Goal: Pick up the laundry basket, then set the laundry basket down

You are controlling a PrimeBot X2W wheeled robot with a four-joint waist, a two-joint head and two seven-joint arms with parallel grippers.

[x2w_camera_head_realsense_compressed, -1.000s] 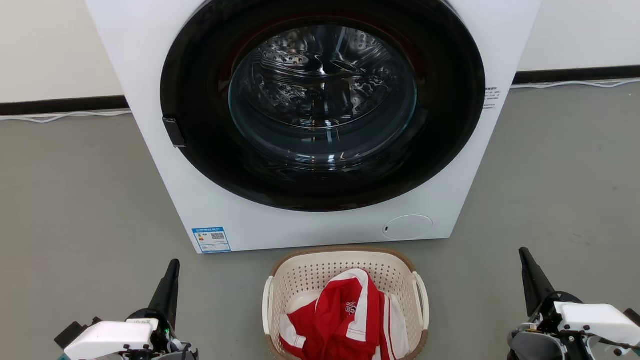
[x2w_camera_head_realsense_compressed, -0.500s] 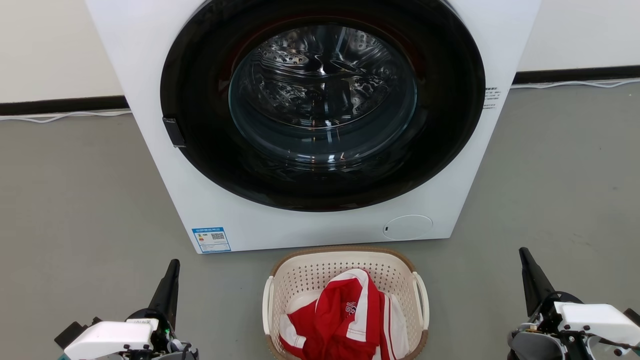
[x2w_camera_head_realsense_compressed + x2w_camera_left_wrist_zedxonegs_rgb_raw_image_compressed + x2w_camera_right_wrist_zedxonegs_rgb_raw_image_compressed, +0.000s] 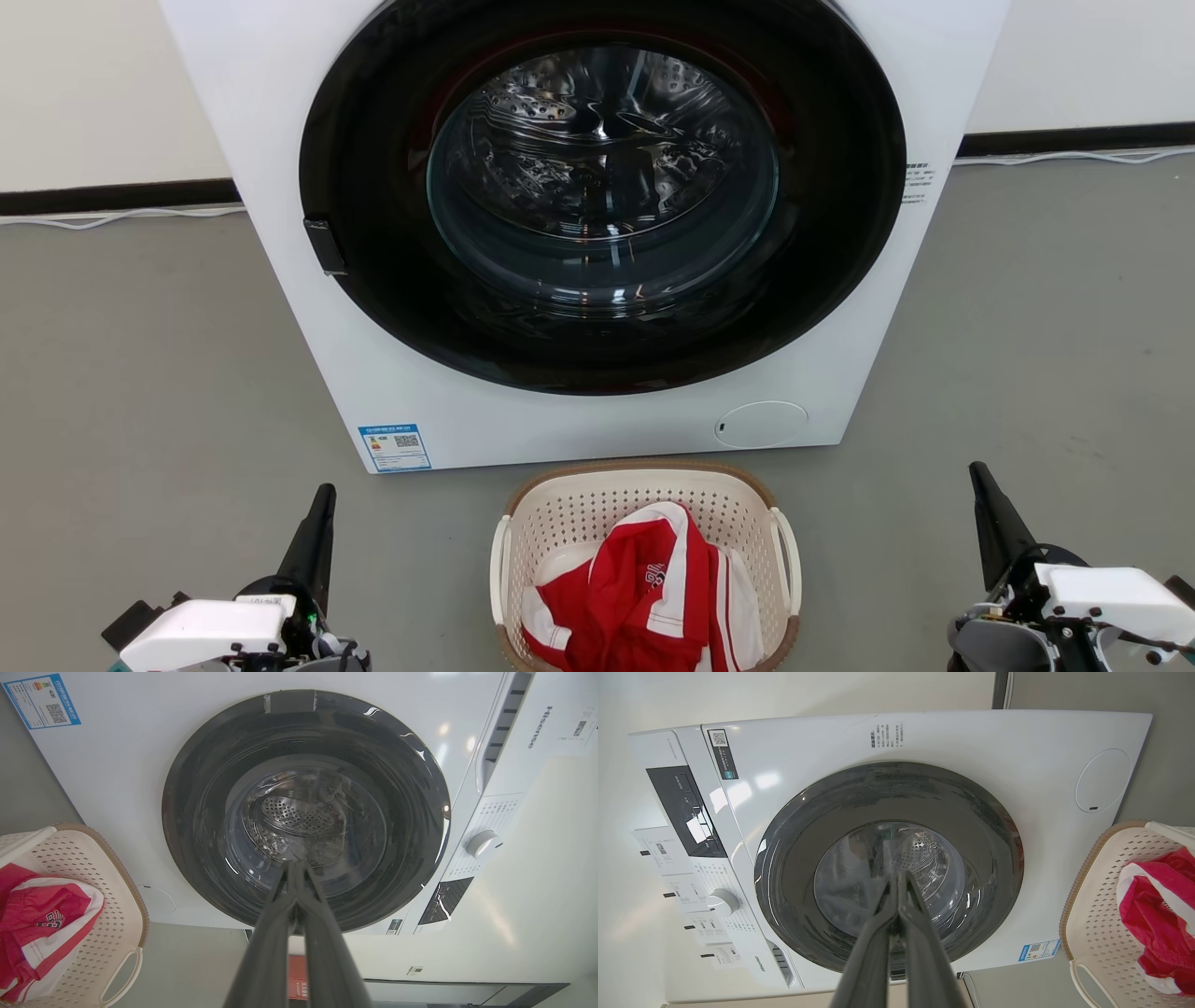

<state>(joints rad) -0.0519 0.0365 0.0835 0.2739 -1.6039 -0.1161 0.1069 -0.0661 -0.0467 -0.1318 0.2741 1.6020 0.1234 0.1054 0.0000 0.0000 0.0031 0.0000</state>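
The laundry basket is small and cream, with perforated walls, a brown rim and white loop handles. It stands on the grey floor just in front of the washing machine, with a red and white garment inside. The same laundry basket lies at the left edge of the left wrist view, and the laundry basket at the right edge of the right wrist view. My left gripper is shut and empty, well left of the basket. My right gripper is shut and empty, well to its right. In both wrist views the fingertips point at the machine's door.
A white front-loading washing machine with a closed round dark glass door stands right behind the basket. Grey floor spreads on both sides. A white wall with a dark skirting and a white cable runs behind.
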